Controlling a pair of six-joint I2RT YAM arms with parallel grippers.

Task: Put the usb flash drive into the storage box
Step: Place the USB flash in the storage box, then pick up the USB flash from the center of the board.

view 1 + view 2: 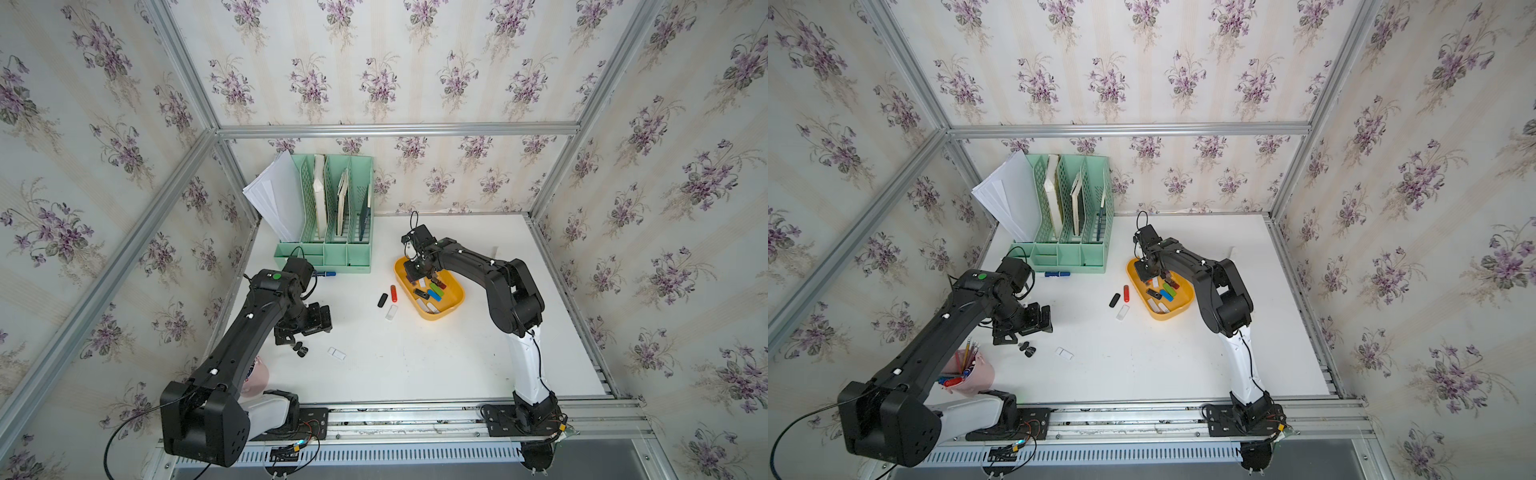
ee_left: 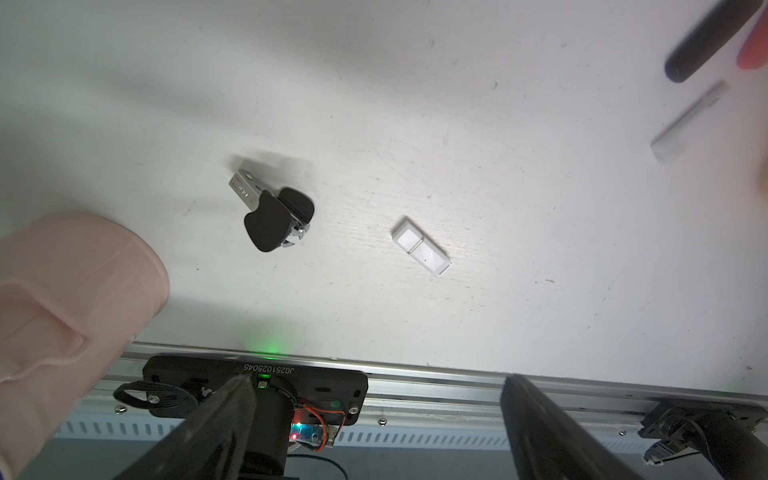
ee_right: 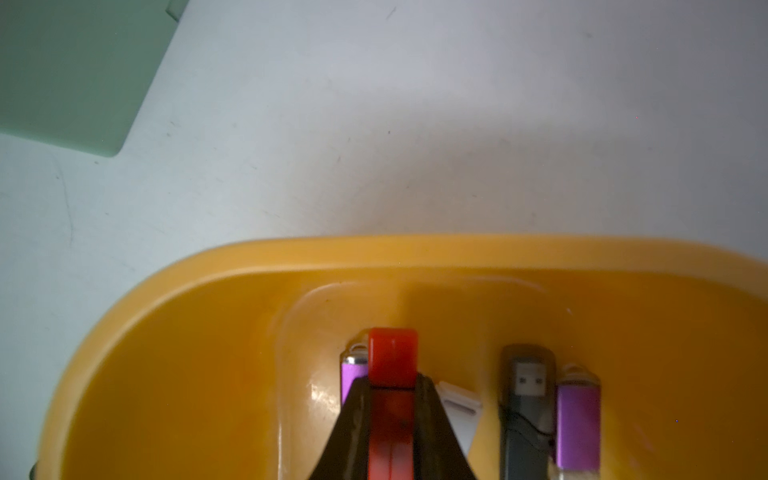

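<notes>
The right end effector point(image 3: 392, 388) is clamped on a red drive point(image 3: 392, 357). Its jaws press the drive's sides, and the tip pokes out low inside the far end of the box point(image 3: 415, 251), just beside a purple drive point(image 3: 353, 374). Whether it touches the floor cannot be told. The left end effector point(image 2: 378, 380) gapes wide and holds nothing. It hangs over the bench point(image 2: 498, 208) near a swivel drive point(image 2: 270, 224) and a white drive point(image 2: 420, 247). In both top views, a black stick point(image 1: 382, 300), a red stick point(image 1: 393, 293) and a clear stick point(image 1: 391, 312) lie beside the box.
</notes>
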